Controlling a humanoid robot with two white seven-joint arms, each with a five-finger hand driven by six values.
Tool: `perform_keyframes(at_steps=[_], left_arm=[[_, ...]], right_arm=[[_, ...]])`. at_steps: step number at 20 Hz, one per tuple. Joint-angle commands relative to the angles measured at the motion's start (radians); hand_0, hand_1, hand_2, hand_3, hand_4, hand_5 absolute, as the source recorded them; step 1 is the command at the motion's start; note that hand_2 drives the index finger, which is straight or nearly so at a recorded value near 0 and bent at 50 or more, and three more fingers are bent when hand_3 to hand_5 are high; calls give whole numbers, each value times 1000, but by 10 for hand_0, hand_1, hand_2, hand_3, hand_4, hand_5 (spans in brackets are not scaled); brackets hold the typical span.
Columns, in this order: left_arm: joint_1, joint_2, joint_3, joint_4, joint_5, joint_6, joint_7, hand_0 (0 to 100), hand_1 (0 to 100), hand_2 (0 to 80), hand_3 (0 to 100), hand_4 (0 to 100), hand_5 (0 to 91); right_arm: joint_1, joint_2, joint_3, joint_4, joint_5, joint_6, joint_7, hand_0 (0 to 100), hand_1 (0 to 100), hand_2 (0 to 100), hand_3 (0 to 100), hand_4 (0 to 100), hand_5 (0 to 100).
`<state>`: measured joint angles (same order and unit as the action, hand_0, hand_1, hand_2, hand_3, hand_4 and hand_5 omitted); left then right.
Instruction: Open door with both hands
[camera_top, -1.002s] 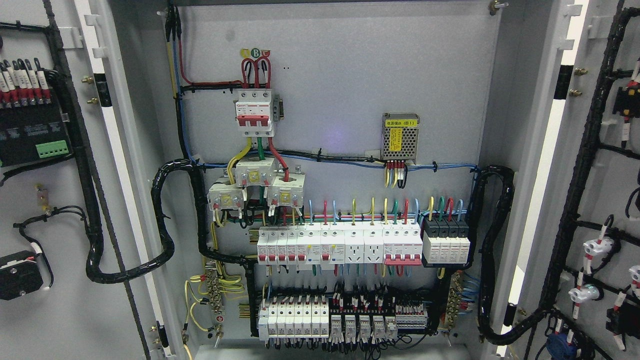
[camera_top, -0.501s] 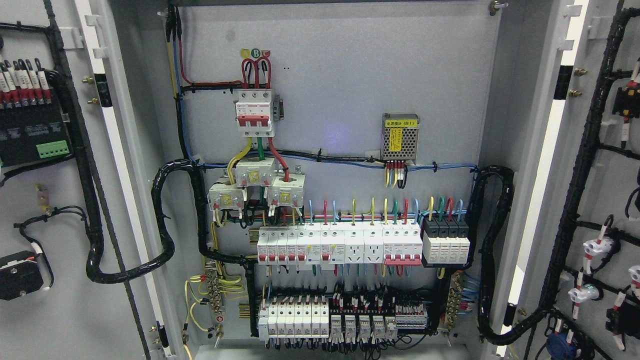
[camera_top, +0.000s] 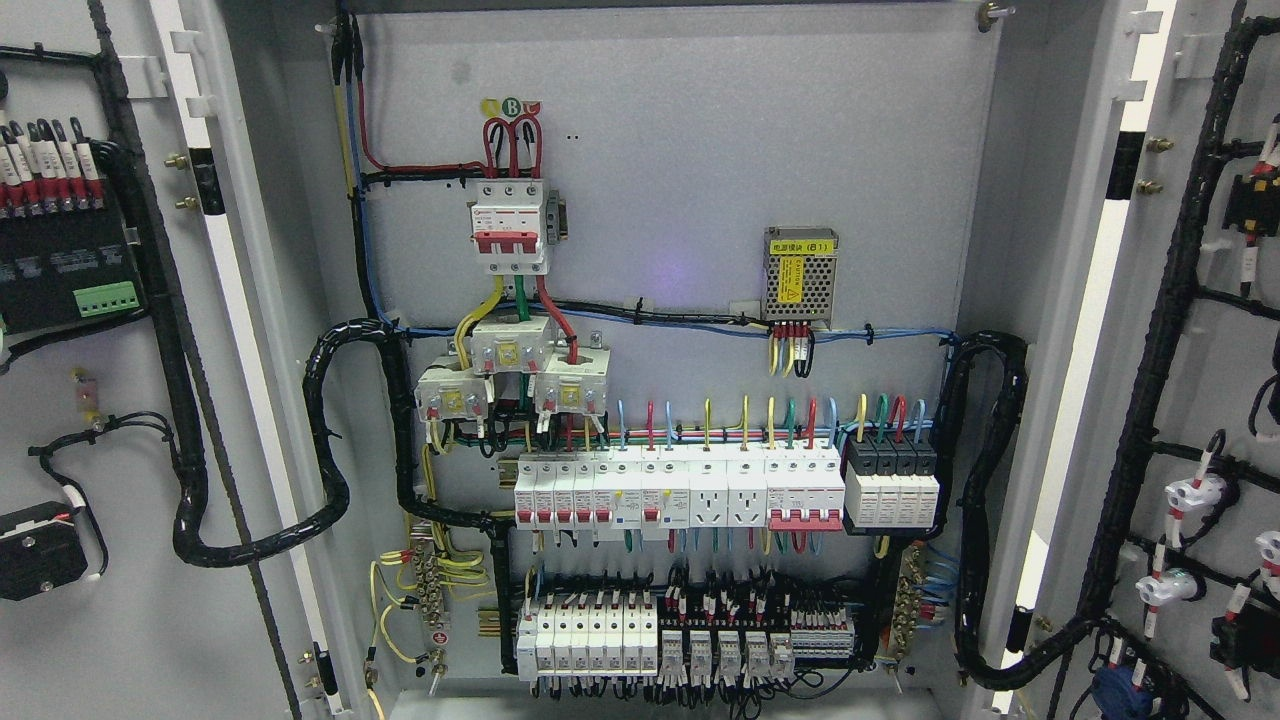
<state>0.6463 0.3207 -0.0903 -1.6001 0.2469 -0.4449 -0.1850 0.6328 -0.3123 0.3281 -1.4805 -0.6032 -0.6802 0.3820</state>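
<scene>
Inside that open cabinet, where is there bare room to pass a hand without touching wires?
The bare back panel right of the red breaker and above the mesh power supply is free. The breaker rows and terminal strip below are crowded with wiring.

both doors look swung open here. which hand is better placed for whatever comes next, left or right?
Neither can be picked: no hand or arm shows in the head view. The left door and right door both stand wide open, inner faces toward the camera, with the cabinet interior fully exposed, so the opening looks done.
</scene>
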Motion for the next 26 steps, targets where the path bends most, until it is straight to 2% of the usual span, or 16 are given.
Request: perform_keyframes(at_steps=[1,4,7,13,15,19,21,23,25,26], left_arm=[[30,-72,-31,91,-28,84,-1,0,0,0,0,43,0],[30,-77,-31,100,-28,146,-1,0,0,0,0,43,0],[29,-89,-31,169,-41,199,-1,0,0,0,0,43,0],[1,-126,-32,380,-84,206,-5,0,0,0,0,43,0],[-28,-138,-34,469,-97,204,-8,0,0,0,0,43,0],[-88,-149,-37,621,-92,206,-16,0,0,0,0,43,0],[-118,-160,-37,708,-93,207,-17,0,0,0,0,43,0],[-161,-176,-37,802,-97,212,-17,0,0,0,0,43,0],[-203,-189,-39,899,-98,225,-17,0,0,0,0,42,0],[-220,-196,-37,939,-100,229,-17,0,0,0,0,42,0]], right_arm=[[36,127,78,394,3,-24,6,0,0,0,0,0,0],[68,142,83,469,3,-30,9,0,0,0,0,0,0],[70,179,89,612,5,-30,11,0,0,0,0,0,0],[41,251,71,830,22,-28,11,0,0,0,0,0,0],[13,280,49,938,23,-28,9,0,0,0,0,0,0],[-102,347,20,1208,25,-28,0,0,0,0,0,0,0],[-151,378,-19,1293,25,-24,-3,0,0,0,0,0,0],[-198,397,-40,1350,25,-13,-37,0,0,0,0,0,0],[-235,398,-40,1387,25,14,-106,0,0,0,0,0,0],[-242,398,-40,1393,25,37,-126,0,0,0,0,0,0]])
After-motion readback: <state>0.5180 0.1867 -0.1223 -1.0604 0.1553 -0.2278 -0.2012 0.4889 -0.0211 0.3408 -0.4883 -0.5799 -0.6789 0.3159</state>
